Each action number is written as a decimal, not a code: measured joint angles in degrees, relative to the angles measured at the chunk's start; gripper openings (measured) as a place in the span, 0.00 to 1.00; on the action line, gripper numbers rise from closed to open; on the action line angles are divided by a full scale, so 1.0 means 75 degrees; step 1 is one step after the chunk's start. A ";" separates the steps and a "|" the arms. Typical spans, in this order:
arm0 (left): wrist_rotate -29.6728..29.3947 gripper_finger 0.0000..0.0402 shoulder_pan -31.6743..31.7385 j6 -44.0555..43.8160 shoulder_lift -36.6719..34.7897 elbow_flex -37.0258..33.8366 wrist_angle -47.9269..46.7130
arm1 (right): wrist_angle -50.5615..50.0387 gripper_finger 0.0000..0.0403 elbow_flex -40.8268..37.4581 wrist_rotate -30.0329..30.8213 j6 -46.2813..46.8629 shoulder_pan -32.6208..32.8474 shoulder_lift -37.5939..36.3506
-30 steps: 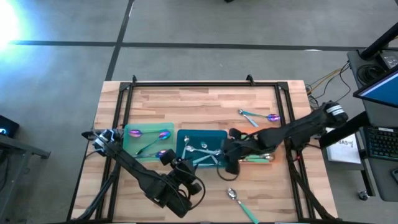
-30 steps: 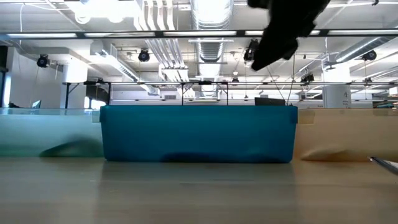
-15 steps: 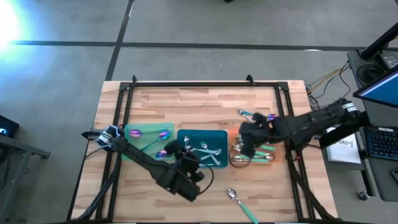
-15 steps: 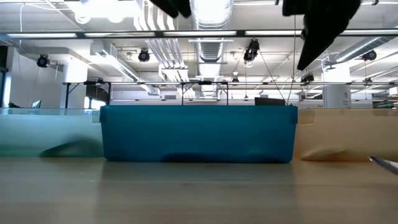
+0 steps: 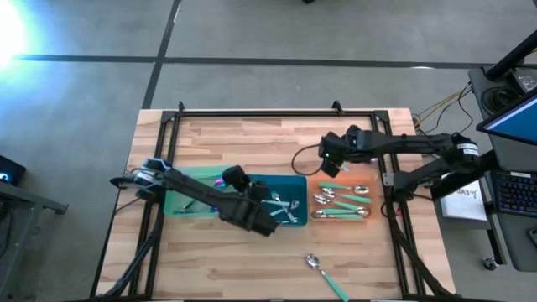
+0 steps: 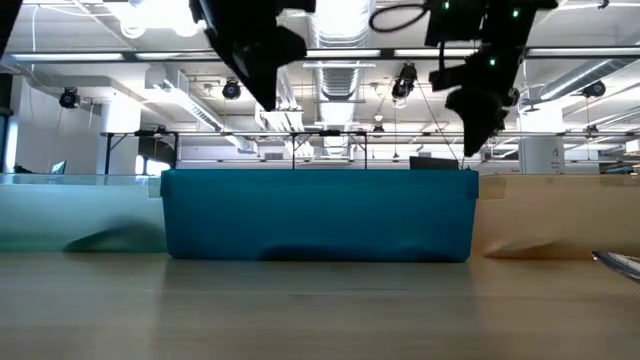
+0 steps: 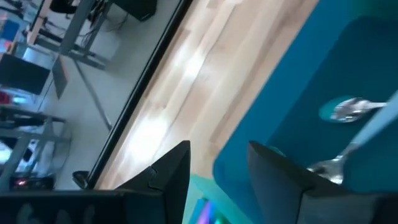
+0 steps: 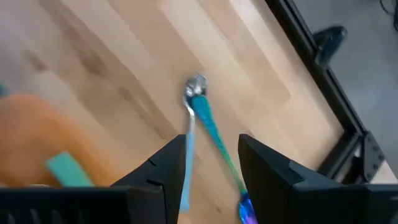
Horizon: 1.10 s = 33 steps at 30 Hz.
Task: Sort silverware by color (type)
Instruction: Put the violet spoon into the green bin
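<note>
High view showing sort partly done. Orange tray [image 5: 362,213] carrying teal-handled spoons [image 5: 340,211]; teal tray [image 5: 295,183] beside it carrying silver spoons [image 5: 284,204]. Right end effector [image 5: 329,158], fingers apart, empty, hovering beyond orange tray over loose spoons [image 8: 205,118] on bench [image 5: 252,134]. Left end effector [image 5: 262,220], fingers apart, hanging over teal tray. One spoon [image 5: 323,274] lying loose near bench front, awaiting sorting.

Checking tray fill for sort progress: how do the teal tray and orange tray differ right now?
Colour: the teal tray is dark blue-green; the orange tray is orange.
Position: the teal tray sits mid-table, the orange tray to its right.
Cover: the left gripper hangs over the teal tray's back edge; the orange tray is uncovered, with the right gripper open behind it.
Contents: the orange tray holds teal-handled spoons; the teal tray's look silver.
Both are flat, rectangular and hold spoons.
</note>
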 joint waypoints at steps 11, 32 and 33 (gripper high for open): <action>0.0041 0.35 0.0611 0.0503 -0.0863 -0.0762 0.0043 | 0.0143 0.34 -0.0909 -0.0025 0.0131 -0.0690 0.0001; -0.0576 0.35 0.2471 0.0698 -0.5857 -0.4466 0.1303 | 0.0803 0.34 -0.1854 -0.1273 -0.1238 -0.1670 -0.0014; -0.0668 0.35 0.2543 0.0715 -0.6073 -0.4564 0.1376 | 0.0888 0.34 -0.1854 -0.1639 -0.1388 -0.1838 -0.0014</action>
